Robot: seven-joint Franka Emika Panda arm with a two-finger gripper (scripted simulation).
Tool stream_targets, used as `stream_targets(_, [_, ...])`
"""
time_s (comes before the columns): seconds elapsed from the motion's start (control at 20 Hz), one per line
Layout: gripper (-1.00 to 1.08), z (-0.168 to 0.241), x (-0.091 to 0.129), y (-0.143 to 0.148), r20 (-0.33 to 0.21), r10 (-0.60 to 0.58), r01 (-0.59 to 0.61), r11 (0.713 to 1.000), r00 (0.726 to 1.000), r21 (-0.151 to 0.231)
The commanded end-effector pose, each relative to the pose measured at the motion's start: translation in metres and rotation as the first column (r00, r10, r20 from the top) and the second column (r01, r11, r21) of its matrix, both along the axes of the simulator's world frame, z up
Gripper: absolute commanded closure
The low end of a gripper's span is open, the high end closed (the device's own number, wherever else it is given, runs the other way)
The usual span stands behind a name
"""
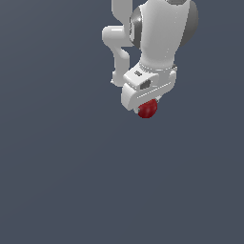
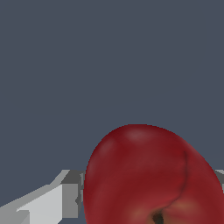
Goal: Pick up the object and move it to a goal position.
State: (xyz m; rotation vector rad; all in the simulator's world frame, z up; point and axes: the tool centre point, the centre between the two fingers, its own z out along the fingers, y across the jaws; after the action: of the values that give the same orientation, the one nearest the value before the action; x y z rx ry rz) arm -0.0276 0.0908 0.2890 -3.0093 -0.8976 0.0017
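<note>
Setting: bare simulator render | evidence: flat, uniform slate-grey backdrop (image 1: 57, 181), no furniture, flat-shaded white arm (image 1: 159, 43)

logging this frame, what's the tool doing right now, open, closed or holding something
tool: closed on the dark-red object, which fills the space between its fingers in the wrist view.

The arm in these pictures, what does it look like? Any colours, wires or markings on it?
The arm is glossy white, built of smooth rounded segments with dark grey round caps at the joints. It ends in a blocky white gripper with a small dark rectangular mark on its housing. No cables or lettering show. In the wrist view, one finger looks angular, white with grey faces.
</note>
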Motion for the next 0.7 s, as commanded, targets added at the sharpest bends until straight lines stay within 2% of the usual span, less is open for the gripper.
stream_targets(0.0, [1.08,0.025,0.007,0.005,0.002,0.000,0.000,1.000,1.000,0.000])
stream_targets(0.65, [1.08,0.120,0.037,0.025,0.001,-0.001,0.001,1.000,1.000,0.000])
